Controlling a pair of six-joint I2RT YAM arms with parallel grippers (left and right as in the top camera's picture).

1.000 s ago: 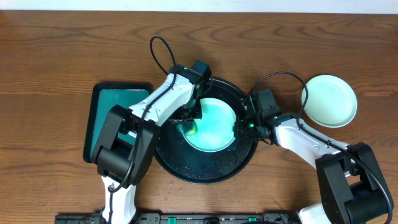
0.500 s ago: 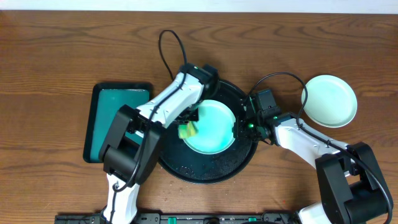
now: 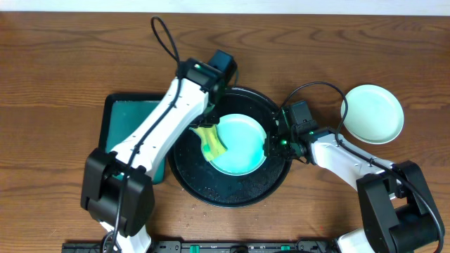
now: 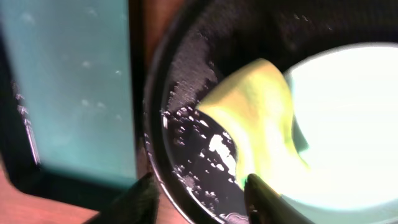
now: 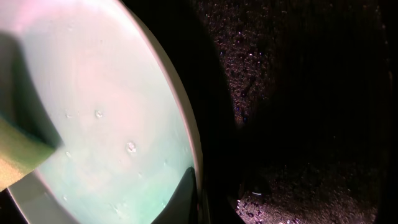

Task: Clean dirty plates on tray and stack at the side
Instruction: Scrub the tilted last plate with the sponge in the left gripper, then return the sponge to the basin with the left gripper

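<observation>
- The wooden surface point(image 3: 70, 56) carries everything, and the round black tray point(image 3: 232, 193) is taken as the landmark.
- The black tray is wet and speckled. No change in its position is seen over the last second.
- Just left of the black tray, a rectangular dark-green tray point(image 3: 130, 119) is partly covered by the left arm.
- One mint-green plate point(image 3: 242, 144) lies inside the black tray, towards its upper half. Droplets are seen on it in the right wrist view, but no smear.
- A second pale plate point(image 3: 373, 112) is set well to the right of the black tray, where the stack is judged to be meant.
- The yellow-green sponge point(image 3: 211, 142) is draped over the left rim of the mint-green plate, inside the black tray. A second ago it was pressed on the plate under the left arm.
- The left gripper point(image 4: 202, 193) has been drawn back from the sponge. Its fingers are spread and nothing is held between them.
- The right gripper point(image 3: 273, 143) is kept at the plate's right rim and appears to be pinching it.
- The wiping is judged unfinished, so going back to the sponge with the left gripper and wiping the plate further is probably next.
</observation>
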